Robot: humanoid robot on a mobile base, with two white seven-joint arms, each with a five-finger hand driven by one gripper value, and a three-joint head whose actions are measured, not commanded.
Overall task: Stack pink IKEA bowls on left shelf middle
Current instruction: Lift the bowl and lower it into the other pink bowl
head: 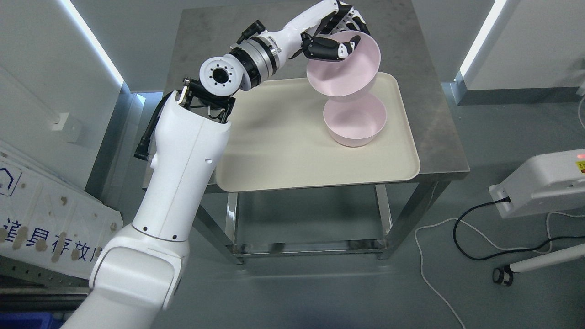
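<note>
Left hand (336, 34) clamps the far-left rim of a tilted pink bowl (349, 68), thumb inside, other fingers behind the rim. Held bowl hangs in the air right above a second pink bowl (355, 121), which sits upright on the cream tray (274, 151) on the steel table (429, 109). Can't tell if the bowls touch.

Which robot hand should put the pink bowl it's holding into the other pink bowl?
The left hand. It already grips the tilted pink bowl by its rim, right above the second pink bowl on the cream tray. No right hand shows in the picture, so it probably only needs to lower it.
</note>
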